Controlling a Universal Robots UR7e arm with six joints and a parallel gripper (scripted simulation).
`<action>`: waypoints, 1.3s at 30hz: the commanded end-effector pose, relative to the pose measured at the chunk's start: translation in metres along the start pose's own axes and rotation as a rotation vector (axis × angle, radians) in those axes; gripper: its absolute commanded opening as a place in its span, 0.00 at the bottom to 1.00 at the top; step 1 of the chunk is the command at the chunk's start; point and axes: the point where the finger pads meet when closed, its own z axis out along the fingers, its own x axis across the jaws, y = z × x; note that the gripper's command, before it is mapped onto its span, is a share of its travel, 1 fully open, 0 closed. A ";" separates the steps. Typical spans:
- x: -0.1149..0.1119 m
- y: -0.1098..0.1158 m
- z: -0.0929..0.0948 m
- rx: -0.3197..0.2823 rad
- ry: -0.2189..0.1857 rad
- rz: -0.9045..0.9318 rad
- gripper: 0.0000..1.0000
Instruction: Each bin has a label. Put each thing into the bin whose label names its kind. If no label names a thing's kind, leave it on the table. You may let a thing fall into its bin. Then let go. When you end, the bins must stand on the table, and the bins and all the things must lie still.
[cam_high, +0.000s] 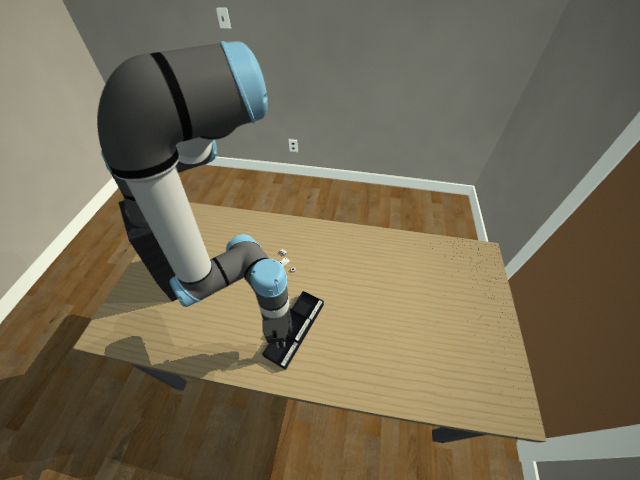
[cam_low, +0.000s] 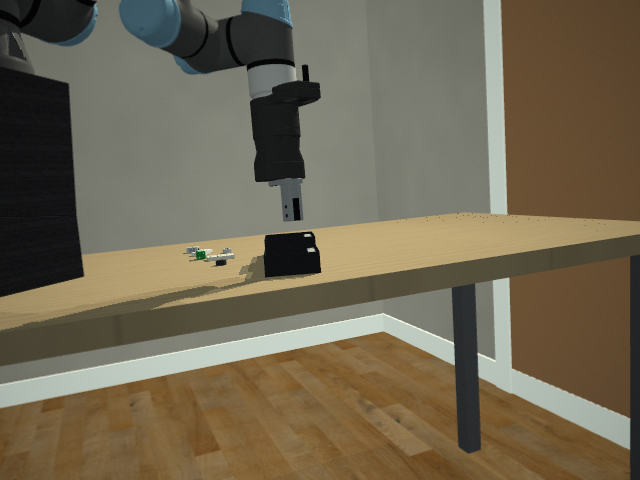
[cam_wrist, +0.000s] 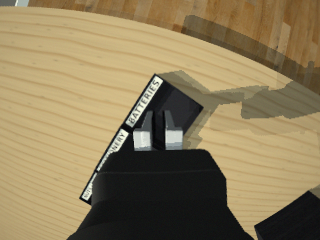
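Note:
My gripper (cam_high: 280, 344) (cam_low: 293, 220) (cam_wrist: 158, 120) points down above the bin labelled BATTERIES (cam_high: 273, 354) (cam_wrist: 186, 102). Its fingers stand a little apart, and I see nothing held between them. The STATIONERY label (cam_high: 302, 329) (cam_wrist: 116, 143) marks the middle bin; the third label (cam_high: 315, 310) (cam_wrist: 88, 193) is partly hidden in the wrist view. On the table lie a green cube (cam_low: 201, 254), a small black piece (cam_low: 221, 262), a white flat piece (cam_low: 220, 256) and several small pale pieces, one of them ring-like (cam_high: 293, 269). The arm hides part of this group in the top view.
The three black bins stand in one slanting row near an edge of the wooden table (cam_high: 403, 310) (cam_low: 392, 253) (cam_wrist: 40, 90). The black robot pedestal (cam_high: 152, 258) (cam_low: 38, 180) stands at the left. Arm shadows cross the table beside the bins.

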 end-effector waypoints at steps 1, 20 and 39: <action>0.002 0.002 0.002 -0.004 -0.001 -0.048 0.31; 0.000 -0.002 0.000 -0.019 -0.017 -0.501 0.31; 0.001 -0.001 0.001 -0.025 -0.036 -0.873 0.31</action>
